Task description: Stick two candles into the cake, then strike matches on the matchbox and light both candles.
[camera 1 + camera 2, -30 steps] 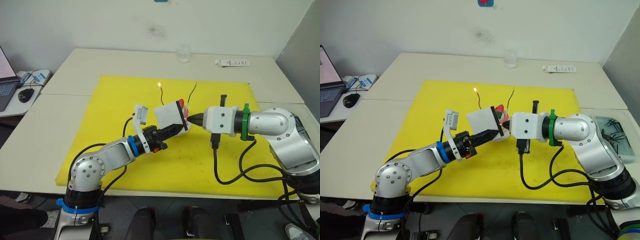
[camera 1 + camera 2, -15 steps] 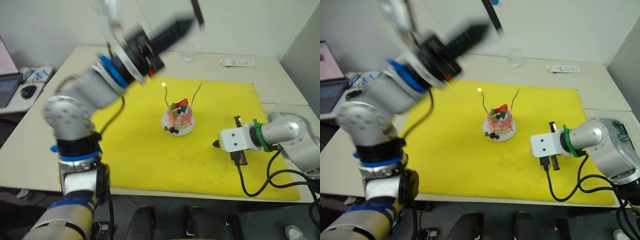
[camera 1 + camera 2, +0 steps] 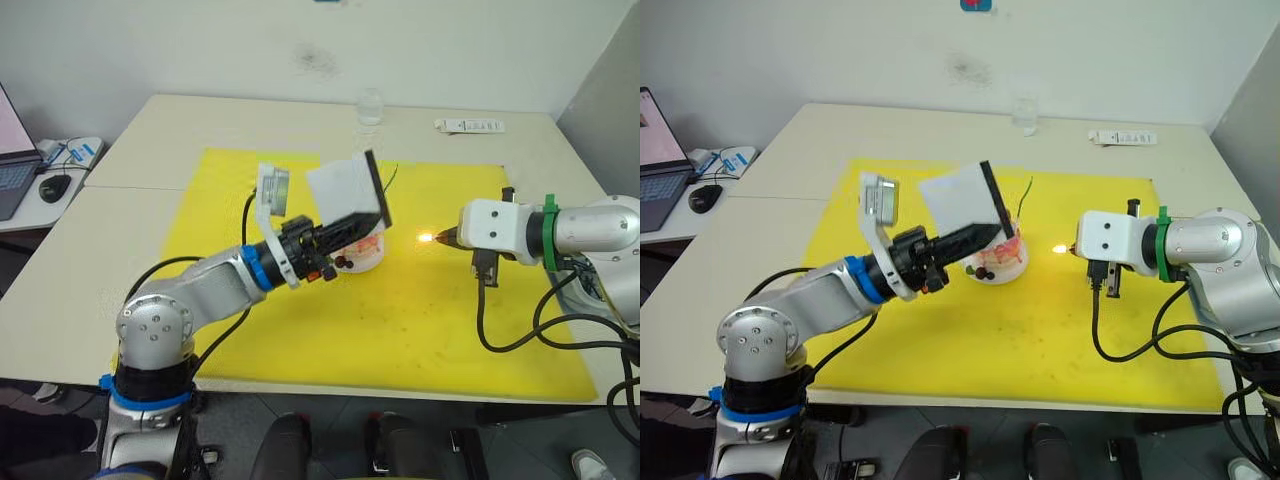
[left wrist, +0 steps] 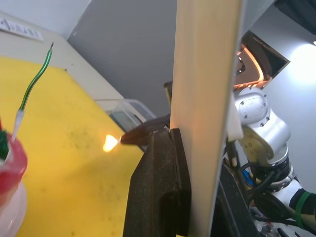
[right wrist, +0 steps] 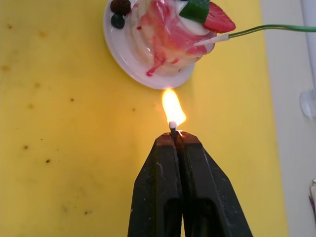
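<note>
The right arm's two black fingers (image 5: pixel 174 163) are pressing tightly together on a short dark match (image 5: pixel 172 127), which is burning with a bright yellow flame at its tip. The left arm's black fingers (image 4: pixel 165 163) are clamping the flat white rectangular matchbox (image 3: pixel 345 190) with its black striking strip, holding it on edge above the yellow mat (image 3: pixel 330 330).

Step in hand, as judged: the match is lit and is being carried toward the unlit candle. The next move is calling for the flame to be brought up to the dark tip of the thin, wavy, greenish candle (image 5: pixel 266 29) before the short match burns down to the fingers.

The small round pink layered cake (image 5: pixel 163 29), glossy with red drips and topped with a strawberry, green leaves and dark berries, is sitting on a smooth white plate (image 5: pixel 129 63) near the middle of the mat, toward the counter's (image 3: pixel 200 120) far edge. The matchbox is standing in front of part of the cake in the head views, so the second candle cannot be made out.
</note>
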Controlling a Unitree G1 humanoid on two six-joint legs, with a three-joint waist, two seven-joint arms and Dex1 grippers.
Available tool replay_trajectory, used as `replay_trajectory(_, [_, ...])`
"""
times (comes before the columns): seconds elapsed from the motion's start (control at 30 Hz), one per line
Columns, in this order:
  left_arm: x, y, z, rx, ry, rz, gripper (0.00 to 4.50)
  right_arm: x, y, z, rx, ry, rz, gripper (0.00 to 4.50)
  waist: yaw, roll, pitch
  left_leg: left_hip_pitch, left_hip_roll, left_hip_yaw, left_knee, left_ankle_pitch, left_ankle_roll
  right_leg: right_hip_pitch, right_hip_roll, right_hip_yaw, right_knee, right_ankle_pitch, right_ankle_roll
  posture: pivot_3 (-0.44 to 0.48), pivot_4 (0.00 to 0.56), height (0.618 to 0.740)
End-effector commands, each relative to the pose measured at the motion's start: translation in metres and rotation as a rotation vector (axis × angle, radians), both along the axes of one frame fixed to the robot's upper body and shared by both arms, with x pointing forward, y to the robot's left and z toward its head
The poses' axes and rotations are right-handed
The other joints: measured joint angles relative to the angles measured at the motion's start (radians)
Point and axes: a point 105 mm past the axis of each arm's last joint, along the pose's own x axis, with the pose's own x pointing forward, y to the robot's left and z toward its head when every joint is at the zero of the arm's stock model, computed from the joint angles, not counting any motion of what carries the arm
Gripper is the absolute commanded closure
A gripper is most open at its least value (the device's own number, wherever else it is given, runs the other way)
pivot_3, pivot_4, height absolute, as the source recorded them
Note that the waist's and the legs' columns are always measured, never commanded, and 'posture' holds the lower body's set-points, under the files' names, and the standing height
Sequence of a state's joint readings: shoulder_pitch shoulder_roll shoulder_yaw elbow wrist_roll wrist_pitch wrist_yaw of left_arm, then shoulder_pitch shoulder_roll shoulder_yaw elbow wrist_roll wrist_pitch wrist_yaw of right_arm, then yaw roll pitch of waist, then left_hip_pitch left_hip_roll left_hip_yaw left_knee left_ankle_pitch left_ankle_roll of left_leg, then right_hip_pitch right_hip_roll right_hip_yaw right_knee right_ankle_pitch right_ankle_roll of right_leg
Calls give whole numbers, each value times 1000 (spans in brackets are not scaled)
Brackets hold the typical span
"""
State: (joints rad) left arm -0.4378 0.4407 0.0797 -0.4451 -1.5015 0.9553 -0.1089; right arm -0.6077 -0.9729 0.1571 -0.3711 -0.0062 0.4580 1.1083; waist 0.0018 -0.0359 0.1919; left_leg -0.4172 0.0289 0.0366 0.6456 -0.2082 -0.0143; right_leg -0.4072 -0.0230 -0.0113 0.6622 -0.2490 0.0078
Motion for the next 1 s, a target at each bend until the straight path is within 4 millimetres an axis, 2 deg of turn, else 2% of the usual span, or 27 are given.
replay_trajectory(0.03, [-15,1,-6,51,-45,-32,4500,3,1,16,33,-67,-5,4476,-1,0,0,0,0,0,0,0,0,0,0,0,0,0,0,0,150,740])
replay_trajectory(0.13, [-26,5,-20,100,-34,-50,4500,8,3,20,73,-89,-19,4476,-1,0,0,0,0,0,0,0,0,0,0,0,0,0,-1,0,150,740])
replay_trajectory(0.37, [-38,7,-38,168,-36,-55,4500,29,7,32,212,-171,-79,4476,-2,0,0,0,0,0,0,0,0,0,0,0,0,0,-1,0,150,740])
replay_trajectory(0.67, [-38,8,-41,169,-51,-26,4500,58,17,47,354,-251,-146,4476,-3,0,0,0,0,0,0,0,0,0,0,0,0,0,-1,0,150,740])
replay_trajectory(1.0, [-37,5,-41,169,-64,-24,4500,69,26,49,385,-281,-140,4476,-3,0,0,0,0,0,0,0,0,0,1,0,0,0,-1,0,150,740])
